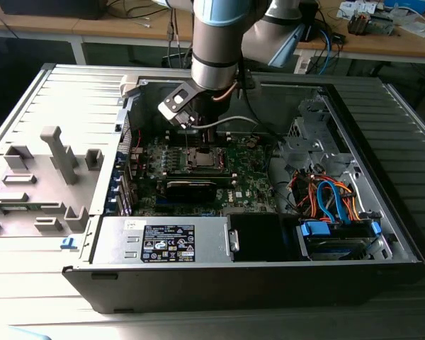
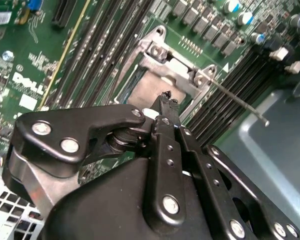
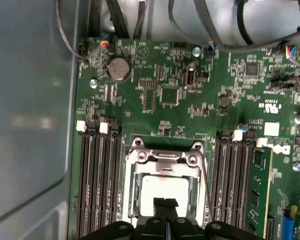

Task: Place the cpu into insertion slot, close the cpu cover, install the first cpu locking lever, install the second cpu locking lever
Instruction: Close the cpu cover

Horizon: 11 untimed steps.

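The open case (image 1: 234, 283) leaves free room above the socket (image 1: 202, 159). Memory slots (image 3: 97, 180) hem it on two sides, a black block (image 1: 191, 188) stands just nearer, and cables (image 1: 326, 198) crowd the exterior view's right.

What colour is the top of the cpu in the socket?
Pale silvery-grey; the cpu shows best in the first wrist view.
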Motion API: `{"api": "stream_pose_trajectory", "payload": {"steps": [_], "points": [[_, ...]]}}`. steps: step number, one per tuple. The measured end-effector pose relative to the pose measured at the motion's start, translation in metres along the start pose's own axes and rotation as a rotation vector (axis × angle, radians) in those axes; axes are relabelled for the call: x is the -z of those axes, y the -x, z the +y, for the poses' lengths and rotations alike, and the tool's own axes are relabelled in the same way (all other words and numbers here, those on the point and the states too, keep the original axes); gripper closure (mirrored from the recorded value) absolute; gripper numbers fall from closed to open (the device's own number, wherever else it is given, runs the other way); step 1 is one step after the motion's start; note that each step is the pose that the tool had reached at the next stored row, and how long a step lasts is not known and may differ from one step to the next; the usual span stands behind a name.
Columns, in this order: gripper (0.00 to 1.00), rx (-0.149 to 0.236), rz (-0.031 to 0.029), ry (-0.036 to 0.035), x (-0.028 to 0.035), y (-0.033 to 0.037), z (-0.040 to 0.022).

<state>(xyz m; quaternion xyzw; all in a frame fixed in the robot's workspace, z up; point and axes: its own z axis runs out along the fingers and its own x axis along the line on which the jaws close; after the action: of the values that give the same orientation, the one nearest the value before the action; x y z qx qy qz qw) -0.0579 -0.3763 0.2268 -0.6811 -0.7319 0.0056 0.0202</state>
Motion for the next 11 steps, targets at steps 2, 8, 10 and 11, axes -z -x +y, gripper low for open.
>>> {"api": "stream_pose_trajectory", "payload": {"steps": [2,8,10,11], "points": [[0.89,0.000,0.0000,0.0000,-0.0037,-0.0003,-0.0046],[0.89,0.000,-0.0001,0.0000,-0.0096,-0.0003,-0.0065],[0.89,0.000,-0.0001,0.0000,-0.0118,-0.0003,-0.0075],[0.89,0.001,-0.0002,-0.0001,-0.0131,-0.0004,-0.0089]]}}
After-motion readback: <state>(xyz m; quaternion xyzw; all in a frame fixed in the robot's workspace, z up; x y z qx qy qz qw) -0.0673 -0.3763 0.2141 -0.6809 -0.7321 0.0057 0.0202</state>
